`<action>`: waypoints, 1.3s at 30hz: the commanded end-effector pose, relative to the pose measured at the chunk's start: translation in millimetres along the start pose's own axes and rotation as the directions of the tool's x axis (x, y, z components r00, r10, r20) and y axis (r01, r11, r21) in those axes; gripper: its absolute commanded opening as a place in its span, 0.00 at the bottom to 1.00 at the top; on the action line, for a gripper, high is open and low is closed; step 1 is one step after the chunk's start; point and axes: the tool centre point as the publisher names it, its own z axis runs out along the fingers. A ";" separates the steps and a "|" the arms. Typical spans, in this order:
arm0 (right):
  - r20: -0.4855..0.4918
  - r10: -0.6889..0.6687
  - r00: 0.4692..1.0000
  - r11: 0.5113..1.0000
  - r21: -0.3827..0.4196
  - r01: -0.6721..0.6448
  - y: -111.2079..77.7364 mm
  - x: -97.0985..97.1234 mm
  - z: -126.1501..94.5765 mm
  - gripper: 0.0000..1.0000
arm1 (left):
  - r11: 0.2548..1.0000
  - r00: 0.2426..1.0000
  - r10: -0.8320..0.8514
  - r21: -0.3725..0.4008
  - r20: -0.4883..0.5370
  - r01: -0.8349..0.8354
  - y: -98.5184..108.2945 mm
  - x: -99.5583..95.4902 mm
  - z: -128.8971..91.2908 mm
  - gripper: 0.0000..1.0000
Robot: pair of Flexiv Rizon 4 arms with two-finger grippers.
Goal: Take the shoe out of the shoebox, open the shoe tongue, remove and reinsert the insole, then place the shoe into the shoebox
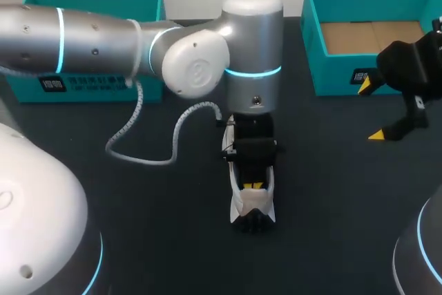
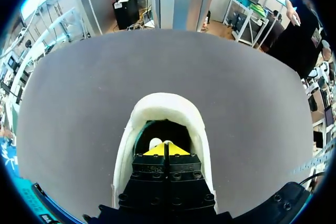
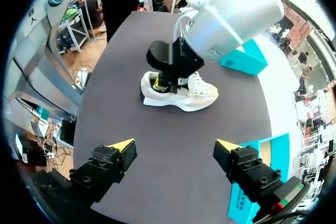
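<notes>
At the table's middle, the left gripper (image 2: 166, 149) is seen tip-down inside the white shoe (image 1: 250, 202), with its yellow tips pressed together. Whether the insole is pinched cannot be told. As the shoe is unbraced, it could be dragged up or tipped by a pull. It is stood on its sole, long axis near to far, heel toward the robot. Rightward, the right gripper (image 3: 175, 146) is held wide apart and empty, near the teal shoebox (image 1: 314, 46).
</notes>
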 end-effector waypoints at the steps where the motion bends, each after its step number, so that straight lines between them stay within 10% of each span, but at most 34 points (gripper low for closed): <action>1: -0.001 0.001 1.000 1.000 0.003 -0.001 0.8 -0.6 1.5 1.00 | 1.000 1.000 0.008 0.001 0.013 -0.008 -0.3 -0.2 -6.6 0.00; 10: -0.001 0.001 1.000 1.000 0.003 -0.001 0.8 -0.6 1.5 1.00 | 0.998 0.996 0.063 -0.015 0.063 -0.062 -12.7 -6.5 -25.8 0.00; 25: -0.001 0.001 1.000 1.000 0.003 -0.001 0.8 -0.6 1.5 1.00 | 0.997 0.987 0.080 0.008 0.136 -0.082 0.4 -22.2 19.5 0.00; 39: -0.001 0.001 1.000 1.000 0.003 -0.001 0.8 -0.6 1.5 1.00 | 0.999 0.990 0.049 -0.020 0.134 -0.047 2.4 5.5 8.4 0.00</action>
